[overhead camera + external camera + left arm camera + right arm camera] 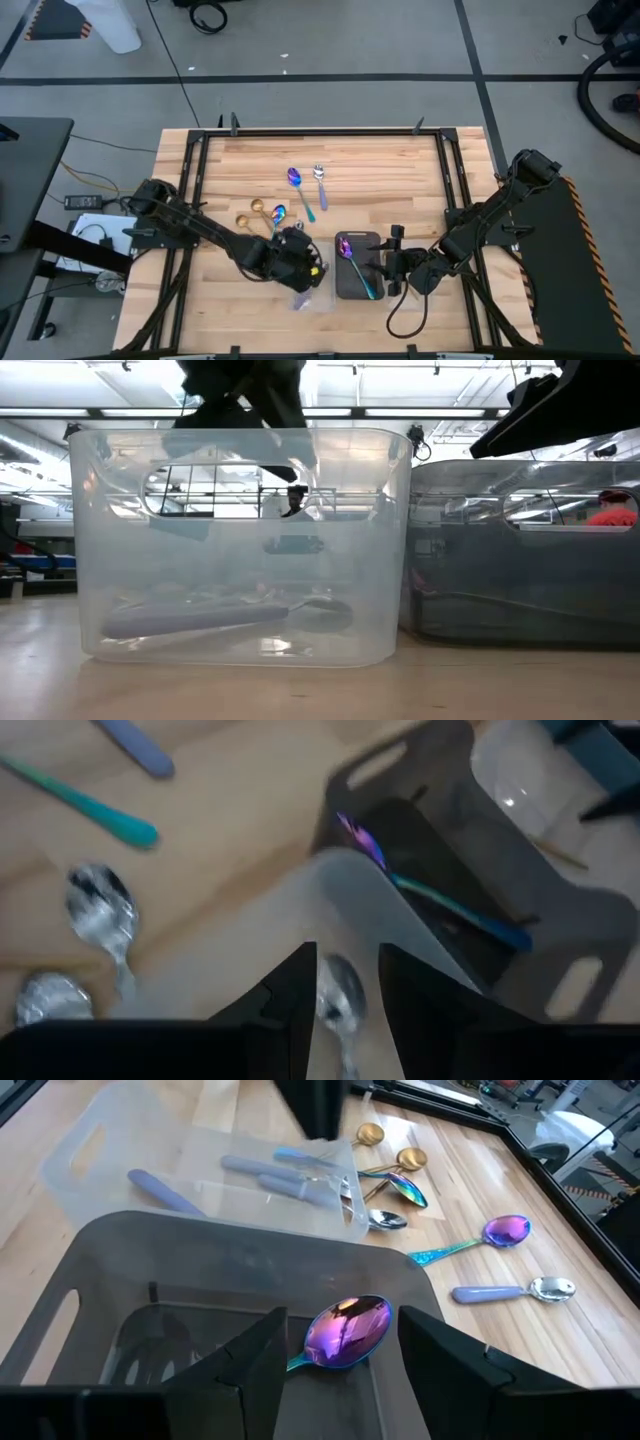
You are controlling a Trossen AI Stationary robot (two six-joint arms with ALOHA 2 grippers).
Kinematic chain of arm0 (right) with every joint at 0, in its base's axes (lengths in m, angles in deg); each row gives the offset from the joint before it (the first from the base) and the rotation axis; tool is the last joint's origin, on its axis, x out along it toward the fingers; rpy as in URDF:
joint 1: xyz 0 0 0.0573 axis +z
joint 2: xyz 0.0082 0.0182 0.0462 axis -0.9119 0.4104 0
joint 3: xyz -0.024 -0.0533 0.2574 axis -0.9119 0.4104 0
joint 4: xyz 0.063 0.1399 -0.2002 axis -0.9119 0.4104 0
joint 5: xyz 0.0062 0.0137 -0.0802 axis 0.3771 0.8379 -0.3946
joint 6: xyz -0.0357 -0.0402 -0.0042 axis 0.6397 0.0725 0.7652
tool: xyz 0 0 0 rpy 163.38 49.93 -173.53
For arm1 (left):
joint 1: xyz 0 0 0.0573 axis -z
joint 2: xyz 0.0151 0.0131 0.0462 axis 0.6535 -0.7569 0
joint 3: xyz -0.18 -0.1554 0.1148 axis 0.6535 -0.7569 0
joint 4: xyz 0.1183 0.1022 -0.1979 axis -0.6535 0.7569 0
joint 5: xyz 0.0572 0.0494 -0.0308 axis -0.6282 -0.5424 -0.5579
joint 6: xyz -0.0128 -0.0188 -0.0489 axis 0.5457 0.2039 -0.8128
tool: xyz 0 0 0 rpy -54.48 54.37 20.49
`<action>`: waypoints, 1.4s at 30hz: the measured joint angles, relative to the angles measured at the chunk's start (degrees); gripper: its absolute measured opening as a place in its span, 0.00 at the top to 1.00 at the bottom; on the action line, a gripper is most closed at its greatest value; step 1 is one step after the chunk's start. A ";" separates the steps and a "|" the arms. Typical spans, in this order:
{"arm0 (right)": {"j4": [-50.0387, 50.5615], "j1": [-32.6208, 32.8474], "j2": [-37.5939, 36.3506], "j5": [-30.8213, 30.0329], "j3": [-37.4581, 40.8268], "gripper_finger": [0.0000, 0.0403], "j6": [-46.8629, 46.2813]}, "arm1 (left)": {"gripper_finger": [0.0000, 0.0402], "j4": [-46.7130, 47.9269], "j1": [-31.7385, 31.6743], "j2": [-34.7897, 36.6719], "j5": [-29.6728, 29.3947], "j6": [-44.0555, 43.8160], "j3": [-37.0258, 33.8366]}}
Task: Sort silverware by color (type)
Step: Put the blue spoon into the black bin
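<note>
Three trays sat side by side near the table's front edge: a clear tray (310,290), a dark tray (357,266) and another clear tray. An iridescent spoon (355,265) lay in the dark tray. The left gripper (312,272) hovered over the left clear tray, fingers parted, above a silver spoon (340,990). The right gripper (396,262) waited beside the dark tray, fingers apart and empty. More spoons, including two gold spoons (250,213), lay loose on the table (400,190).
</note>
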 joint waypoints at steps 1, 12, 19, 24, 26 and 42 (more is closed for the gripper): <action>0.02 0.02 0.00 0.00 0.02 0.51 -0.02 | 0.71 -0.19 -0.81 0.08 0.26 0.60 0.02; 1.25 0.02 -0.02 0.28 0.00 0.51 0.02 | 0.71 0.07 -9.75 -0.21 2.75 8.75 0.02; 1.36 0.02 -0.02 0.56 0.00 0.51 -0.47 | 0.71 3.60 -15.58 -0.21 4.66 8.87 0.02; 1.82 0.02 -0.02 1.43 0.00 0.51 -1.78 | 0.68 7.28 -18.98 -0.21 5.00 8.57 0.02; 1.90 0.02 -0.02 1.39 0.00 0.51 -1.90 | 0.66 8.66 -20.40 -0.21 5.69 8.55 0.02; 5.16 0.52 -0.04 1.55 0.00 0.51 -4.15 | 0.60 25.73 -19.54 0.34 14.97 8.30 0.00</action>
